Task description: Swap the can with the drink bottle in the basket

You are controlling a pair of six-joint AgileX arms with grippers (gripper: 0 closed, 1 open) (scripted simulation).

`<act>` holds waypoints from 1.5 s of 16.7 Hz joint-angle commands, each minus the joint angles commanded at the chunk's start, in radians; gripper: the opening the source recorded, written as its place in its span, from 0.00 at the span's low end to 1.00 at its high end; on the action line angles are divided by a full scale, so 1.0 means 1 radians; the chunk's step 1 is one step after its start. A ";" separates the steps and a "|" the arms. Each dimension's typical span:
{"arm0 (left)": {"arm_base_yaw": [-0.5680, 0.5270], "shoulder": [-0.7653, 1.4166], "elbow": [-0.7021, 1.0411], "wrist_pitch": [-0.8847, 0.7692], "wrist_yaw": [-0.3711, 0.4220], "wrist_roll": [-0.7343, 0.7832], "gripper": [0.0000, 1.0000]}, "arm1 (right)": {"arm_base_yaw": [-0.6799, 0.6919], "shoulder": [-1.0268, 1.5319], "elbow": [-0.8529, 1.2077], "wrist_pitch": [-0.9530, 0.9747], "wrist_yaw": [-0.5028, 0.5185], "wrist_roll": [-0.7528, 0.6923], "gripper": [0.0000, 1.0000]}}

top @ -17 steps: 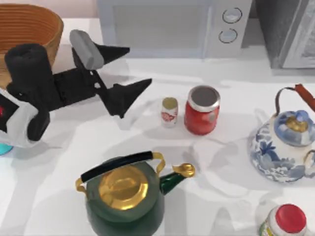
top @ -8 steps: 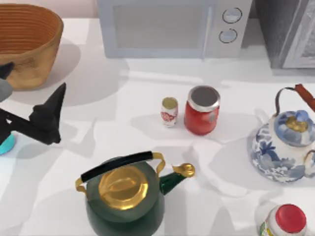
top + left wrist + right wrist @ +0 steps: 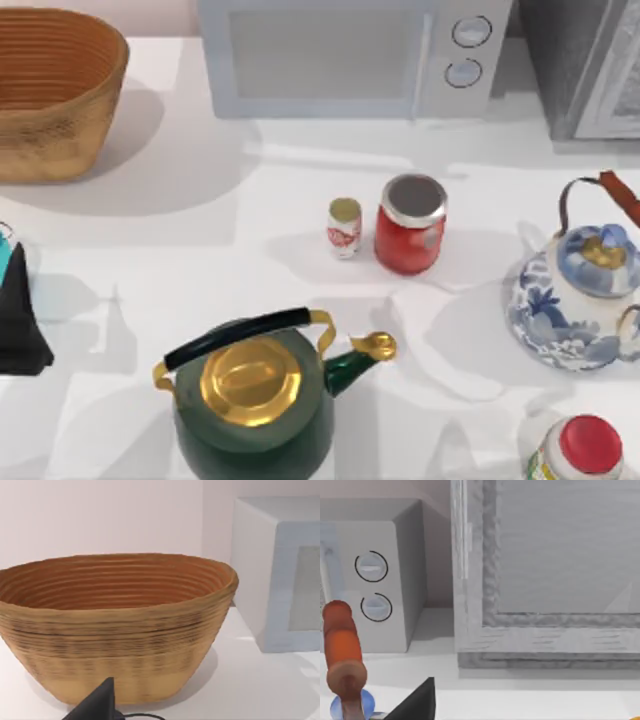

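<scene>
Red cylindrical can (image 3: 410, 225) stands on the white desk (image 3: 250, 260) just beside the tiny white drink bottle (image 3: 344, 227), well apart from the woven wicker basket (image 3: 55, 95); left claw's (image 3: 20, 320) opening is unclear.

A white microwave (image 3: 350, 55) stands at the back of the white table (image 3: 250, 200), its two round dials (image 3: 468, 50) stacked at its right end. To its right is a grey textured cabinet (image 3: 585, 65) with a pale framed front. Near the front edge sits a dark green kettle (image 3: 255, 400) with a gold lid, a black handle on gold brackets and a gold-tipped spout pointing right. At the right side stands a blue-and-white porcelain teapot (image 3: 575, 300) with an orange-brown wrapped handle arched over it. In the front right corner a bottle with a red cap (image 3: 585, 448) is cut off by the frame edge.
</scene>
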 joint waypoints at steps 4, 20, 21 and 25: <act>0.015 -0.134 -0.022 -0.098 -0.047 -0.018 1.00 | 0.000 0.000 0.000 0.000 0.000 0.000 1.00; 0.103 0.434 -0.003 0.378 0.043 0.016 1.00 | 0.000 0.000 0.000 0.000 0.000 0.000 1.00; 0.117 0.537 -0.002 0.452 0.058 0.022 1.00 | 0.000 0.000 0.000 0.000 0.000 0.000 1.00; 0.171 0.943 0.001 0.748 0.118 0.042 1.00 | 0.000 0.000 0.000 0.000 0.000 0.000 1.00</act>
